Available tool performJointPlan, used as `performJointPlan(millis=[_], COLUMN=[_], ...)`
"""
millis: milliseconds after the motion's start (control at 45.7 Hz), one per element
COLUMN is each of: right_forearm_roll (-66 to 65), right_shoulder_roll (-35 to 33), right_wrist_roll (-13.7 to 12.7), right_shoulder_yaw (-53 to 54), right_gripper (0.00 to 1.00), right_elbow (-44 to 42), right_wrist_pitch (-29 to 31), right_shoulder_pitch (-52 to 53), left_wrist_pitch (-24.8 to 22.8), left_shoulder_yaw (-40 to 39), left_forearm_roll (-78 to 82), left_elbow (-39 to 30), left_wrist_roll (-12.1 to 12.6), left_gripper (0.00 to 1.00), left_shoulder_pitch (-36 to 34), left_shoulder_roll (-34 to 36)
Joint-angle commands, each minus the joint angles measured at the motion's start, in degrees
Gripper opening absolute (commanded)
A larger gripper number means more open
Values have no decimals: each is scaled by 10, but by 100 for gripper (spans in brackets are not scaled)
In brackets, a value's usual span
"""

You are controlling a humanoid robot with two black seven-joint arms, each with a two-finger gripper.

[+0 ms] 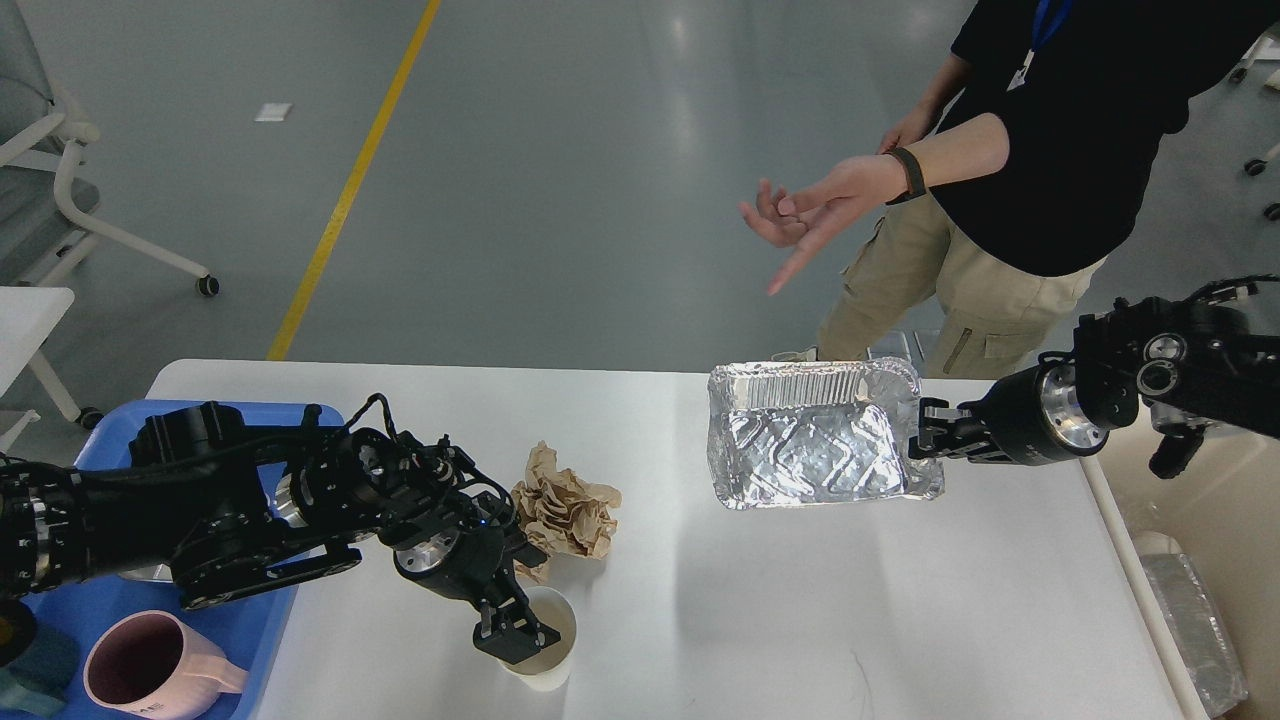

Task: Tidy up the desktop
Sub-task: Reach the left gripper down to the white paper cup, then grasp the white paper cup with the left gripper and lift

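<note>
The white desktop point(800, 600) holds a crumpled brown paper point(565, 510) and an upright white paper cup point(555, 630) near its front. My left gripper point(522, 597) is open. Its near finger is over the cup's left part and its far finger is beside the paper, so the cup's far rim lies between them. My right gripper point(925, 440) is shut on the right rim of an empty foil tray point(810, 450). It holds the tray well above the desktop at the back right, tilted.
A blue tray point(60, 615) at the left edge holds a pink mug point(150, 670) and a metal dish mostly hidden by my arm. A cream bin point(1200, 520) with foil trays inside stands off the right edge. A person point(1050, 150) stands behind the table.
</note>
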Motion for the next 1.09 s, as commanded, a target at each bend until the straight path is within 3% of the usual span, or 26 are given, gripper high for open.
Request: performJointPlan(millis=[0, 66, 153, 219, 372, 525, 721, 1071], right_forearm_roll=[0, 0, 0, 0, 0, -1, -1, 0], right_shoulder_roll=[-2, -3, -3, -3, -2, 0, -2, -2], right_wrist_roll=[0, 0, 0, 0, 0, 0, 0, 0], right_shoulder_yaw=[1, 1, 1, 1, 1, 1, 0, 1], right_gripper=[0, 0, 0, 0, 0, 0, 0, 0], right_elbow=[0, 0, 0, 0, -1, -1, -1, 4], right_wrist_pitch=[0, 0, 0, 0, -1, -1, -1, 3], right_shoulder_pitch=[1, 1, 0, -1, -2, -2, -8, -15], left_wrist_pitch=[1, 1, 1, -2, -16, -16, -15, -18], left_shoulder_yaw=[2, 11, 22, 24, 24, 23, 3, -145], left_forearm_roll=[1, 1, 3, 11, 14, 16, 15, -47], left_elbow=[8, 9, 9, 9, 9, 8, 5, -4], left_wrist_roll=[-3, -5, -8, -14, -32, -39, -50, -63], left_gripper=[75, 66, 44, 21, 9, 3, 1, 2], left_shoulder_pitch=[1, -4, -11, -14, -21, -23, -24, -25], left_shoulder_roll=[-24, -32, -33, -30, -18, -6, 28, 88])
